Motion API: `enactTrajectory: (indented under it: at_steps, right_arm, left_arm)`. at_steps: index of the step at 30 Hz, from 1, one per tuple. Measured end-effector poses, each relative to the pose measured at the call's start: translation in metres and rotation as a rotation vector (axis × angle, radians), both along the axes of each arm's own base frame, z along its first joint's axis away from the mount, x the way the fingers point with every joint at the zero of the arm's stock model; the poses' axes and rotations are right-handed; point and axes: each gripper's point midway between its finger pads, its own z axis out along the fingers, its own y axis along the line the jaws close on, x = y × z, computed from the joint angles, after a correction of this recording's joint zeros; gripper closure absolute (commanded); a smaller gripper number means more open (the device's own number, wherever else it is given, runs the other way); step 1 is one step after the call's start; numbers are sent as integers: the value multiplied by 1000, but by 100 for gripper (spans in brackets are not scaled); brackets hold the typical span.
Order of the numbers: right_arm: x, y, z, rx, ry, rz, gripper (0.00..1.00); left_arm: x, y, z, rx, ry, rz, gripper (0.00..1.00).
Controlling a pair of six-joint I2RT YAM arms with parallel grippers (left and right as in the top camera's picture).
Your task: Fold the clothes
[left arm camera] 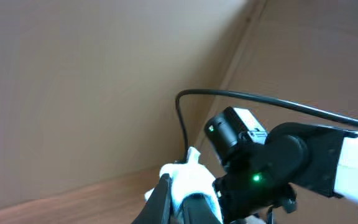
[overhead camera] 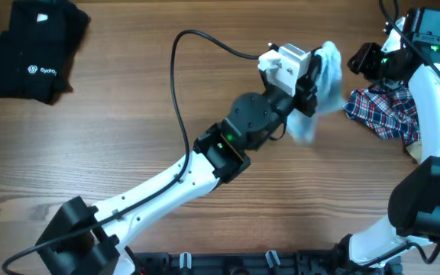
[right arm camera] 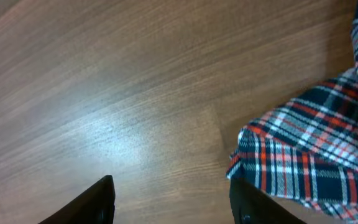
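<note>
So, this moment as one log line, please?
left gripper: shut on pale-blue garment | right gripper: open, near plaid shirt | fold: none yet

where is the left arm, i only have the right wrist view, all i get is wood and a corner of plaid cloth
observer: Reaching across the table. Its left claw is shut on the pale-blue garment, just left of the plaid shirt in the overhead view.
operator: any other clothes out there
observer: Yes, a pile of black logo garments lies in the far corner on the left arm's side, apart from both arms.
</note>
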Motion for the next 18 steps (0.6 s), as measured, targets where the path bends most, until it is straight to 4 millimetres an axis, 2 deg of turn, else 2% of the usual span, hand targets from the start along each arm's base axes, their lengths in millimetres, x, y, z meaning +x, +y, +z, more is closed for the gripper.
enactTrajectory:
  at_steps: [4, 6, 9, 11, 12, 13, 14, 15, 18]
  right_arm:
    - [-1, 0, -1, 2, 6, 0, 41]
    - [-2, 1, -1, 3, 11, 1, 40]
    - [-3, 1, -1, 6, 14, 2, 41]
    - [-4, 1, -2, 7, 16, 1, 41]
    - [-4, 1, -2, 7, 17, 2, 41]
    - [-4, 2, -2, 8, 20, 2, 41]
    - [-5, 2, -2, 9, 22, 2, 41]
    - [-5, 2, -2, 8, 22, 2, 40]
    - [-5, 3, -2, 14, 21, 4, 41]
  left_arm:
    - [20, 14, -30, 86, 97, 76, 96]
    - [42, 37, -61, 167, 192, 149, 91]
    - [71, 77, -98, 228, 325, 255, 91]
    - [91, 113, -127, 276, 426, 339, 94]
    - [98, 128, -139, 295, 466, 375, 92]
    - [108, 154, -159, 325, 532, 431, 84]
    - [113, 173, -173, 343, 583, 474, 60]
    - [116, 193, -185, 365, 628, 515, 4]
    - [114, 243, -213, 415, 766, 608, 0]
